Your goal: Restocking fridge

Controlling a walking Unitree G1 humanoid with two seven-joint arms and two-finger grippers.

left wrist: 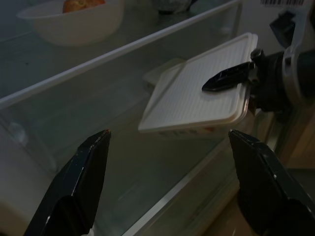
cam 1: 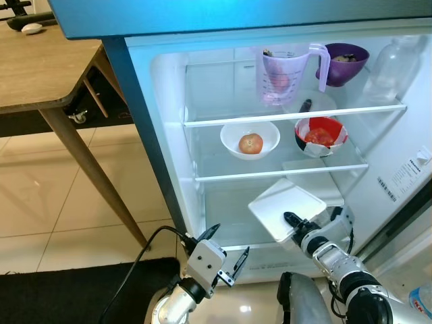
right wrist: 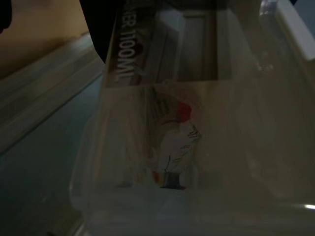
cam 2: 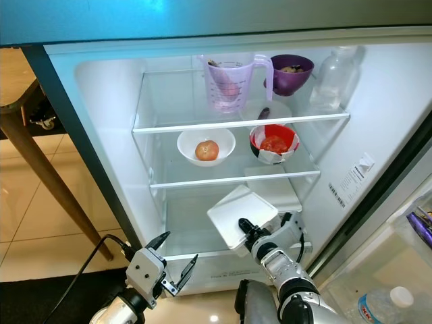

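The fridge stands open before me. My right gripper point(cam 1: 294, 223) is shut on a clear plastic container with a white lid point(cam 1: 287, 206), one finger lying across the lid. It holds the container tilted in the fridge's lower compartment, below the glass shelf point(cam 1: 223, 177). The right wrist view looks through the container's clear wall point(right wrist: 197, 123), marked 1100ML. My left gripper point(cam 1: 229, 241) hangs open and holds nothing, in front of the fridge's lower edge, left of the container point(left wrist: 197, 93).
On the middle shelf sit a white bowl with a round fruit point(cam 1: 250, 139), a red bowl point(cam 1: 320, 135) and a flat white box point(cam 1: 317, 170). On the top shelf stand a measuring jug point(cam 1: 283, 74), a purple bowl point(cam 1: 342, 62) and a clear bottle point(cam 1: 391, 61). A wooden table point(cam 1: 40, 67) stands left.
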